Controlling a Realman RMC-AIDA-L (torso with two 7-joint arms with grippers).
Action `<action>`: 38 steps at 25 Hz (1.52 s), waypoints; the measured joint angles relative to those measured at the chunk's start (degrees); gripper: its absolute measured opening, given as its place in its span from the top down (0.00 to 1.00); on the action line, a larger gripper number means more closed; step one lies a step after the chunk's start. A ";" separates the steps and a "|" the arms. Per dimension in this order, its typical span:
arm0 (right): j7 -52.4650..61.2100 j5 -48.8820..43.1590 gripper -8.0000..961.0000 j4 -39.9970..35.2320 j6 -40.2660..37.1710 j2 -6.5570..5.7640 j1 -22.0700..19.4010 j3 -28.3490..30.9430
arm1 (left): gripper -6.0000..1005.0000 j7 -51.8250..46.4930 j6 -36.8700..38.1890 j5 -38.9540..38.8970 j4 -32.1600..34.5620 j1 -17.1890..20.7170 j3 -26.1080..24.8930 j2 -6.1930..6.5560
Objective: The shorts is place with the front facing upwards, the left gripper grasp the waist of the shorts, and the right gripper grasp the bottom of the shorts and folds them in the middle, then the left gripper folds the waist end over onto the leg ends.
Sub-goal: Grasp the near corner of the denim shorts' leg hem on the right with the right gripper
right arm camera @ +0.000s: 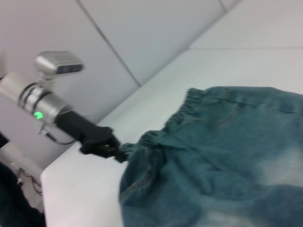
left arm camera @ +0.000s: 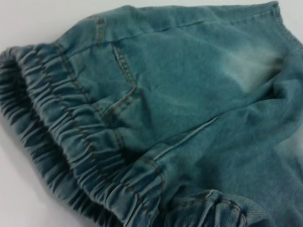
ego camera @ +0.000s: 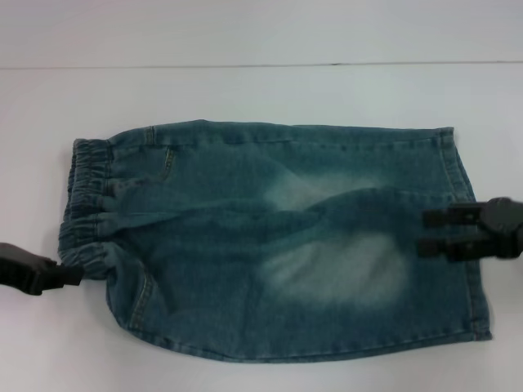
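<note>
Denim shorts (ego camera: pixel 278 245) lie flat on the white table (ego camera: pixel 261 90), waistband (ego camera: pixel 86 208) to my left, hems to my right, front up and not yet folded. Left gripper (ego camera: pixel 78 276) sits at the near waist corner, fingers clamped on the elastic, which the right wrist view confirms. Farther back, right gripper (ego camera: pixel 425 233) hovers over the leg end, fingers parted, holding nothing that I can see.

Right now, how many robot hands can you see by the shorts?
2. The left hand pinches the elastic waist of the shorts. The right hand is over the leg end, fingers apart. No others show.
</note>
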 joint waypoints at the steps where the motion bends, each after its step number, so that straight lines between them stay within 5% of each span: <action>1: 1.43 -0.15 0.07 -0.43 0.01 -0.42 0.35 0.03 | 0.94 0.00 0.29 -0.32 0.00 -0.08 -0.08 0.07; 7: 9.14 -12.23 0.07 -8.48 -3.38 -1.39 2.92 0.05 | 0.95 -0.36 0.36 -0.90 0.00 -0.78 -0.28 0.32; 17: 9.40 -30.58 0.08 -8.54 -6.95 -1.18 5.80 0.01 | 0.95 -0.66 0.16 -0.92 0.28 -2.09 -0.53 0.41; 27: 11.34 -33.84 0.08 -6.38 -2.69 -0.44 6.16 -3.21 | 0.95 -0.78 -0.57 -0.89 -0.03 -2.82 -0.47 0.42; 32: 11.49 -33.89 0.21 -5.11 -0.83 0.01 6.66 -4.23 | 0.95 -0.79 -0.57 -0.83 -0.08 -2.64 -0.43 0.31; 38: 11.52 -33.93 0.21 -3.17 0.92 0.55 7.46 -5.08 | 0.95 -0.75 -0.61 -0.82 -0.09 -2.45 -0.50 0.16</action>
